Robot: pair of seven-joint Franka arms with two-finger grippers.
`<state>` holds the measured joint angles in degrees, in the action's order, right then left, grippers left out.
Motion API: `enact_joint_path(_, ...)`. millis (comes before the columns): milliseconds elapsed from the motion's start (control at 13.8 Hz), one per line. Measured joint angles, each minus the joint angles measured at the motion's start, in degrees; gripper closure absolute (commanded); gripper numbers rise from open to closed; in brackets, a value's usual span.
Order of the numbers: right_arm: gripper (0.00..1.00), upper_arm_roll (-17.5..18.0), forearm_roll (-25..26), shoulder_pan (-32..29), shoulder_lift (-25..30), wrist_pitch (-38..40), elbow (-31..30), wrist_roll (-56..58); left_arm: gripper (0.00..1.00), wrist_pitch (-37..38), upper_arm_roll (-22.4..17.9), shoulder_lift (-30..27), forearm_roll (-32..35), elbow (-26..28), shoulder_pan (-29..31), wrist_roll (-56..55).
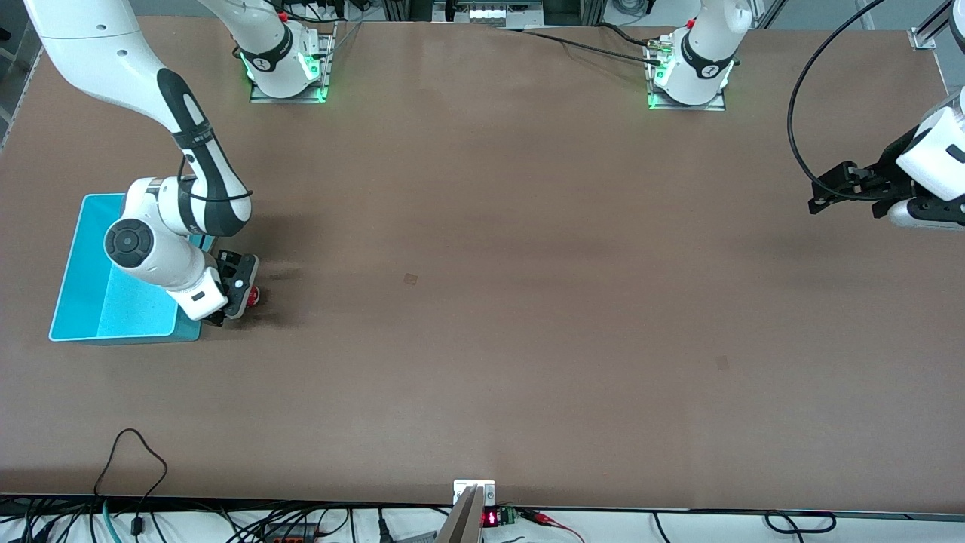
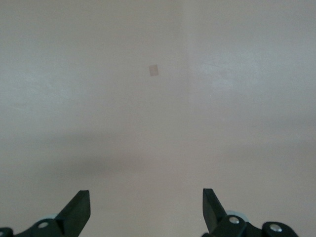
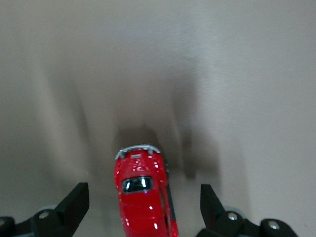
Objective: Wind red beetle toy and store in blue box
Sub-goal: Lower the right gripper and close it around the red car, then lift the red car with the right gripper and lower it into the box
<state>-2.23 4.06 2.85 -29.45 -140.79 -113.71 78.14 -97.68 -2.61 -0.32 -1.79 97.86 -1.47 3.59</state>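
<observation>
1. Risk: the red beetle toy (image 3: 143, 197) stands on its wheels on the counter (image 1: 482, 302), so an off-centre closing of the right hand (image 3: 143, 207) would likely roll or skid it out from between the fingers.
2. Risk: the toy sits just beside the blue box (image 1: 90, 286), at about 3 o'clock from it in the front view; the bulky wrist may nudge the box wall.
3. Right hand: low over the toy, pointing down, fingers spread wide and straddling the body without touching it; nothing is held.
4. Left hand (image 2: 145, 210): waits aloft over the bare counter at the left arm's end, fingers wide, empty.
5. Toy and box both rest toward the right arm's end.
</observation>
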Motion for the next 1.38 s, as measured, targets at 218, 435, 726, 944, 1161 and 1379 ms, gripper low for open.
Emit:
enact_joint_path(218, 0.0, -0.04, 0.05, -0.13, -0.03, -0.36, -2.56, 1.92, 0.0, 0.04, -0.03, 0.0, 0.0, 0.0, 0.0, 0.0)
enact_joint_path(435, 0.23, -0.25, 0.5, -0.51, -0.01, -2.57, -4.06, 3.03, 0.0, 0.54, -0.06, 0.0, 0.0, 0.0, 0.0, 0.0)
enact_joint_path(726, 0.81, -0.28, 0.59, -0.54, 0.0, -4.9, -4.12, 4.84, 0.0, 0.92, -0.32, 0.0, 0.0, 0.0, 0.0, 0.0)
enact_joint_path(944, 0.84, -0.25, 0.65, -0.49, 0.72, -4.95, -4.0, 5.03, 0.0, 0.94, -0.37, 0.0, 0.0, 0.0, -0.02, 0.0)
enact_joint_path(1161, 0.84, -0.01, -0.84, 0.12, 1.42, -5.82, -1.62, 3.6, 0.0, 0.94, -0.37, 0.0, 0.0, 0.0, -0.04, 0.0)
enact_joint_path(1379, 0.84, 0.01, -5.3, 0.52, 5.42, -5.75, 0.78, -2.57, 0.0, 0.94, -0.37, 0.0, 0.0, 0.0, -0.05, 0.0)
